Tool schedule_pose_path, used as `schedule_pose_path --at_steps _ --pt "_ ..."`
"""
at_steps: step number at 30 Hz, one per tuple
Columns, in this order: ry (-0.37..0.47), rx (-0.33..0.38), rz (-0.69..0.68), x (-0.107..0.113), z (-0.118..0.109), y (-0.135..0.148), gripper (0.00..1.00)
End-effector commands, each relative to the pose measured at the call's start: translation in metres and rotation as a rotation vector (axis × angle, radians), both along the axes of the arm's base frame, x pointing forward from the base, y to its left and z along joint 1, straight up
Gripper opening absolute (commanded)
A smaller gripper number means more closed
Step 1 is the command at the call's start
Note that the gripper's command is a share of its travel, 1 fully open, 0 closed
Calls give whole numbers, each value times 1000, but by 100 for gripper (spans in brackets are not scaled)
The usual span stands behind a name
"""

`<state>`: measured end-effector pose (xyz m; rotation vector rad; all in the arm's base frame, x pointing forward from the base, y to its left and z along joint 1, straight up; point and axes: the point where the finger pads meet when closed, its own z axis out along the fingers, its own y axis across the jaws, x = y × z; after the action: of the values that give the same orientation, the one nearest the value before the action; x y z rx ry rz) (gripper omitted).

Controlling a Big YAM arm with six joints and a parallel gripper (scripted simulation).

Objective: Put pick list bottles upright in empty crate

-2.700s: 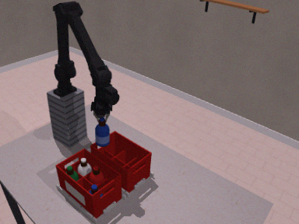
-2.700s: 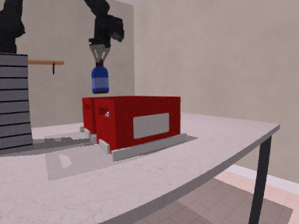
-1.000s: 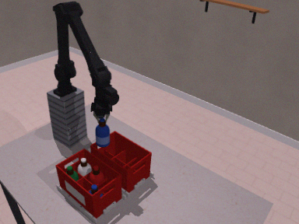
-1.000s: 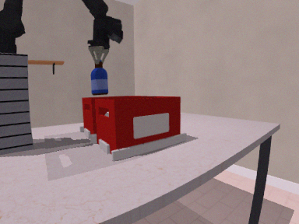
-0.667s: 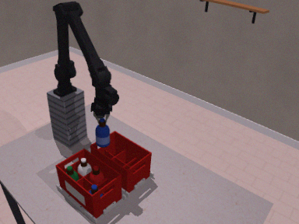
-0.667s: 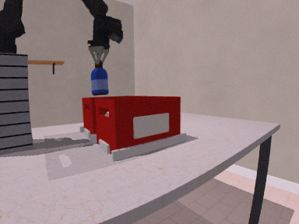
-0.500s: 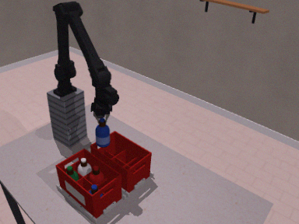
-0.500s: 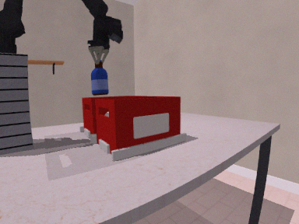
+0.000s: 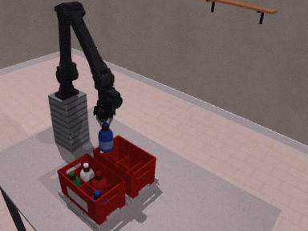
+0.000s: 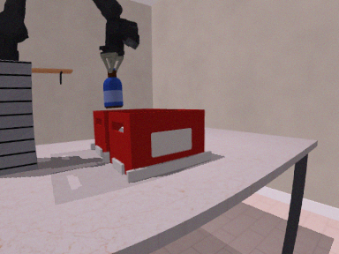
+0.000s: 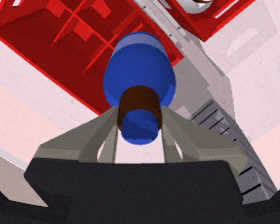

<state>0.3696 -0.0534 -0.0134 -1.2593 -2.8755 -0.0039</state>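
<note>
Pale table [image 9: 180,196] [image 10: 260,159], two red crates standing side by side.

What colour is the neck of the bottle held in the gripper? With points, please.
Dark brown on the blue bottle [image 9: 106,139] [image 10: 113,92] [image 11: 139,67]; the wrist view shows it best.

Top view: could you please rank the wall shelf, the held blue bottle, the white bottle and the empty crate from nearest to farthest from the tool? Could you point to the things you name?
1. Held blue bottle [image 9: 106,138] [image 10: 113,93] [image 11: 140,70], in the tool [image 9: 105,123] [image 10: 112,71] [image 11: 139,112]
2. Empty crate [image 9: 143,180] [image 10: 101,138] [image 11: 75,62], just below
3. White bottle [image 9: 87,173] [image 11: 192,7], inside the filled crate [image 9: 109,212] [image 10: 141,154]
4. Wall shelf [image 9: 237,5] [image 10: 48,70], far upper right
</note>
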Motion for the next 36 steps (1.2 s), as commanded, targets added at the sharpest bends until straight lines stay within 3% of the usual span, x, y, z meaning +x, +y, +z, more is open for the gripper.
schedule_pose_path --at_steps 1,4,5,12,15,20,36 --pt "-67 -12 -16 20 17 -7 0" --pt "-36 -7 -3 14 9 -3 0" --pt "-69 -13 -14 20 17 -7 0" --pt "-70 -13 -13 21 17 -7 0" --pt "-36 -7 -3 14 9 -3 0" --pt "-84 -15 -12 30 22 -9 0" --pt "-76 -13 -11 30 23 -8 0"
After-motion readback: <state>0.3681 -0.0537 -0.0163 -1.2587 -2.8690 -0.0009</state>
